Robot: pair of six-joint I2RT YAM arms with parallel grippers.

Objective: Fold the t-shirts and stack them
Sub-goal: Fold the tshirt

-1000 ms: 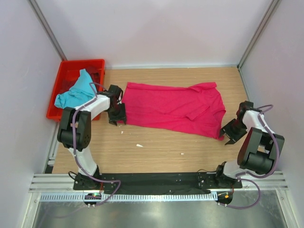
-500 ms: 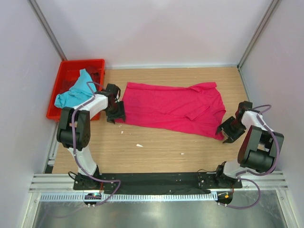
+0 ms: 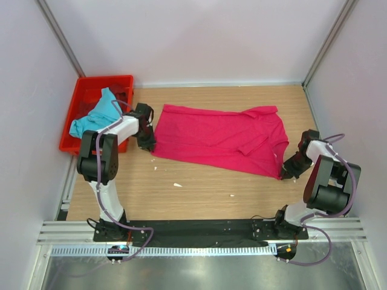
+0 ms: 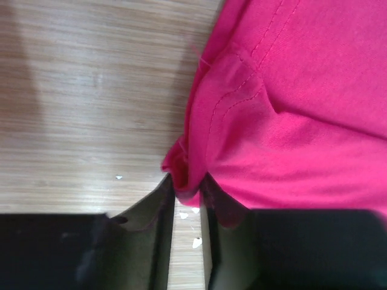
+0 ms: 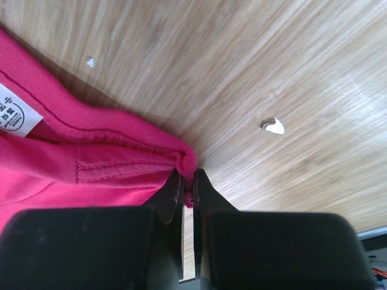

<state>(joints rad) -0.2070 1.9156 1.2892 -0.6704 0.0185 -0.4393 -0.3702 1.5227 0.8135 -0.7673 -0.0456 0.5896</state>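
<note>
The magenta-pink t-shirt (image 3: 217, 139) lies spread flat across the middle of the wooden table. My left gripper (image 3: 147, 144) is at its lower left corner, and in the left wrist view a bunched fold of the pink t-shirt (image 4: 290, 109) sits pinched between the tips of the left gripper (image 4: 187, 184). My right gripper (image 3: 285, 175) is at the lower right corner. The right wrist view shows the right gripper (image 5: 188, 181) shut on the hem of the pink t-shirt (image 5: 91, 181). The turquoise-blue t-shirt (image 3: 95, 116) lies crumpled in the red crate (image 3: 103, 79).
The red crate stands at the table's far left, just behind the left arm. Small white scraps (image 3: 177, 185) lie on the wood in front of the shirt, one also near the right gripper (image 5: 275, 125). A white label (image 5: 15, 115) shows on the shirt. Walls close in both sides.
Both grippers lowered a little at the pink shirt's lower corners and closed on the cloth. The shirt's left edge has shifted slightly.
</note>
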